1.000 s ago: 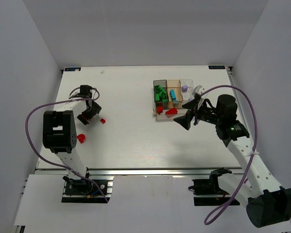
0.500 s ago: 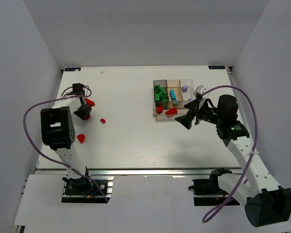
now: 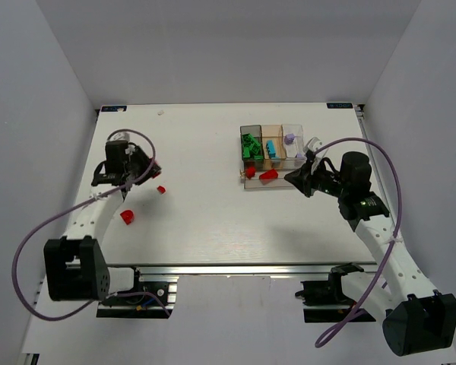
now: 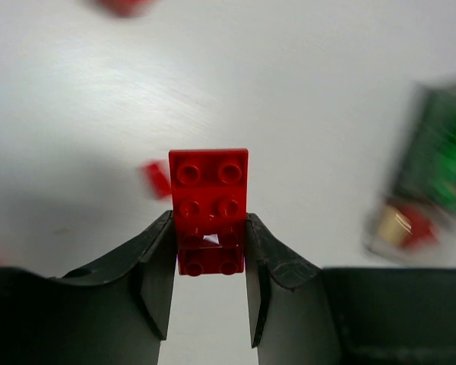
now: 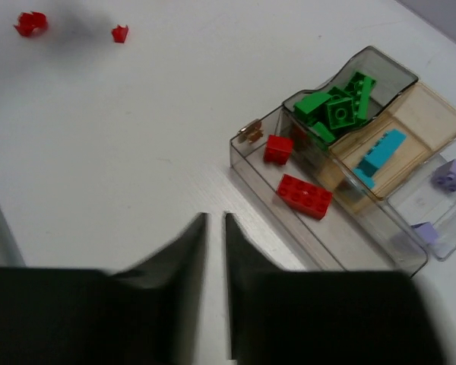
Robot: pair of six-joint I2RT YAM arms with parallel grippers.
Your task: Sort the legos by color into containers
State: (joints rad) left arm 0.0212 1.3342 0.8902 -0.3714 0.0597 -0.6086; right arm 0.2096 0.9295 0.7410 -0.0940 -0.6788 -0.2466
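My left gripper is shut on a red lego, a studded brick held lengthwise between the fingers above the table; the top view shows this gripper at the far left. Three more red legos lie loose near it. The containers tray holds green legos in the dark compartment and a cyan lego in the tan one. Two red legos lie in the long one. My right gripper hovers just off the tray's near side, fingers almost together and empty.
Purple pieces sit in the tray's clear compartment. Two of the loose red pieces show far off in the right wrist view. White table ends at walls on three sides; the arm bases stand along the near edge.
The left gripper closed on the red lego and lifted it as the left arm swung round. The right gripper went from wide open to nearly closed and drew back a little from the tray.
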